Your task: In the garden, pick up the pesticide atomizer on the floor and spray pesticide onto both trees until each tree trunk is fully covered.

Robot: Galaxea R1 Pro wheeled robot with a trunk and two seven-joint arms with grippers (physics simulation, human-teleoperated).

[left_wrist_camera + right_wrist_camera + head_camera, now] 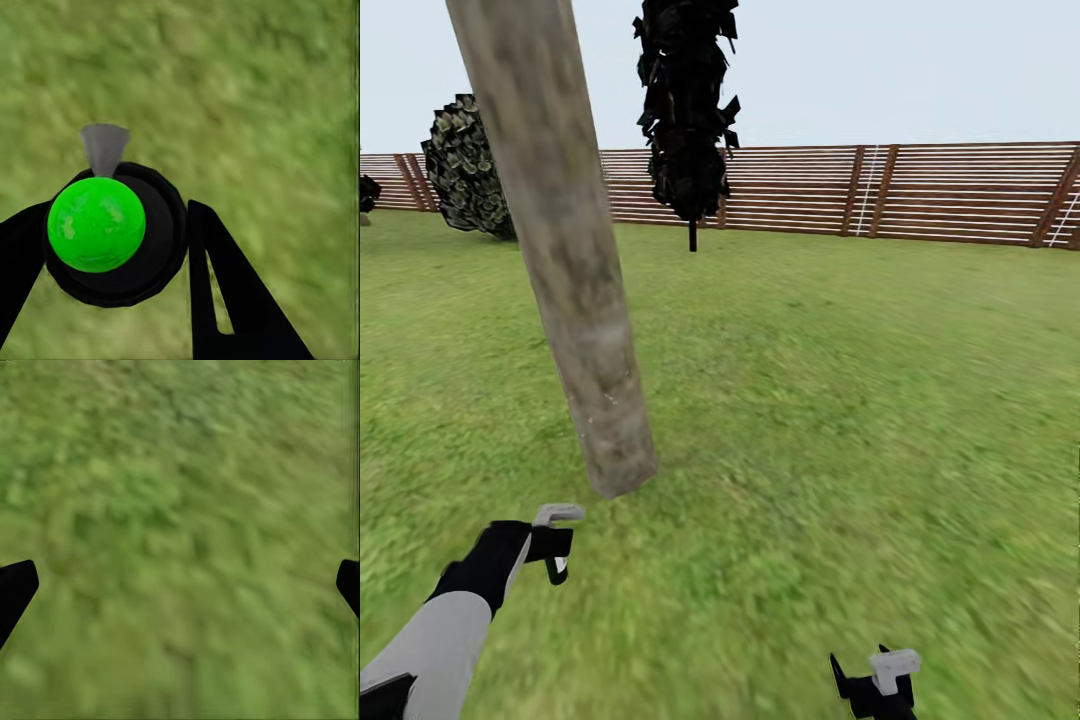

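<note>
Left gripper (120,247) clamped on atomizer (97,225): green ball body, black collar, grey nozzle. In head view, left gripper (555,545) low at 7 o'clock, just short of tree trunk (565,250) base. Right gripper (880,680) at 5 o'clock, fingers spread wide over grass (840,400), empty. Fence (920,195) at 1 o'clock.

We see flat green grass floor (840,400), with a thick mottled beige-grey tree trunk (575,290) standing on it just ahead of our left gripper (557,543).
</note>
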